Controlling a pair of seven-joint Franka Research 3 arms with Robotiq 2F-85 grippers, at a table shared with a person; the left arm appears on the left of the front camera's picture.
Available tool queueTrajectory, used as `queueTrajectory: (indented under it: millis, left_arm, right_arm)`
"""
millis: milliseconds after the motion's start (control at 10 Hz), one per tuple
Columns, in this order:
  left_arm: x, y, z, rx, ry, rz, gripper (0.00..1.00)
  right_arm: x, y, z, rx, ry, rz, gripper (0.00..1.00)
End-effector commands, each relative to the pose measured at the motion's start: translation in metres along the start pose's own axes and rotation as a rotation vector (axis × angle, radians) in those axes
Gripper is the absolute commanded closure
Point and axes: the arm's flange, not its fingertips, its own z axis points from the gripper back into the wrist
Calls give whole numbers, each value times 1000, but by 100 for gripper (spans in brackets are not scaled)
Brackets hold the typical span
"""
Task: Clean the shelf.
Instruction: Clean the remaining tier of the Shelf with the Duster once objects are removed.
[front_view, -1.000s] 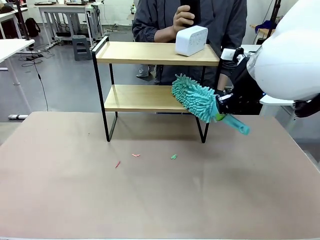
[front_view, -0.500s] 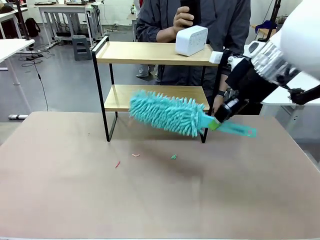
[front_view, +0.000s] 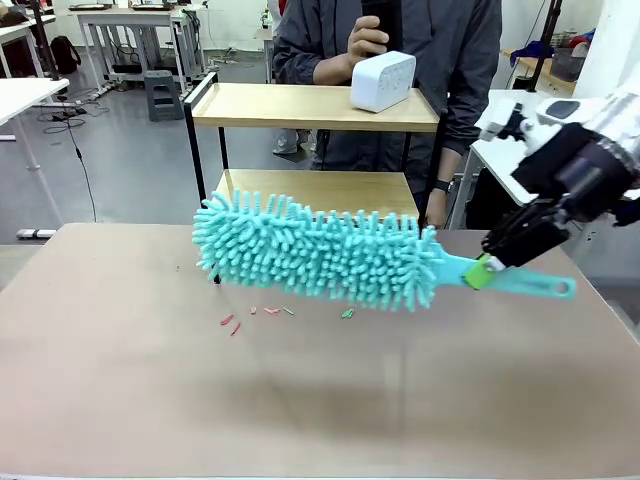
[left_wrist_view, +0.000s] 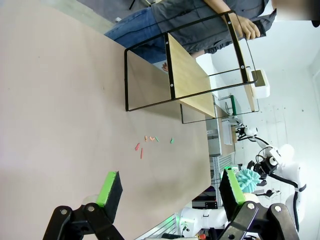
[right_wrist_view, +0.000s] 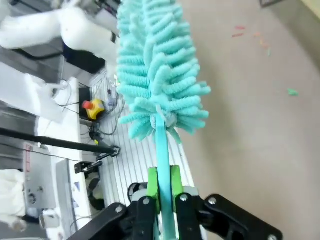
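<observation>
My right pincer (front_view: 486, 268) is clamped tight on the handle (front_view: 530, 283) of the duster (front_view: 315, 250). In the last second I've swung it off the lower board of the shelf (front_view: 310, 105) and out to my left. Its fluffy head now hangs level above the counter (front_view: 320, 400), in front of the shelf at the far edge. More small scraps (front_view: 255, 312) lie on the counter than before, so I judge that board swept. My right arm reaches in low from the right, wrist tipped down. My left pincer (left_wrist_view: 170, 190) gapes wide, holding nothing.
</observation>
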Motion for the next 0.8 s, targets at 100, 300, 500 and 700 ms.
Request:
queueTrajectory:
  millis: [100,300,500,700]
  left_arm:
    - [0,0,-2,-20,-15,-18,0]
    - [0,0,-2,-20,-15,-18,0]
    - [0,0,-2,-20,-15,-18,0]
    - [0,0,-2,-20,-15,-18,0]
  right_arm:
    - [-38,30,59,-53,-63,-97,88]
    - [-122,78,125,-227,-232,-338,88]
    - [-208,103,153,-355,-402,-635,88]
    - [-260,80,154,-491,-561,-996,88]
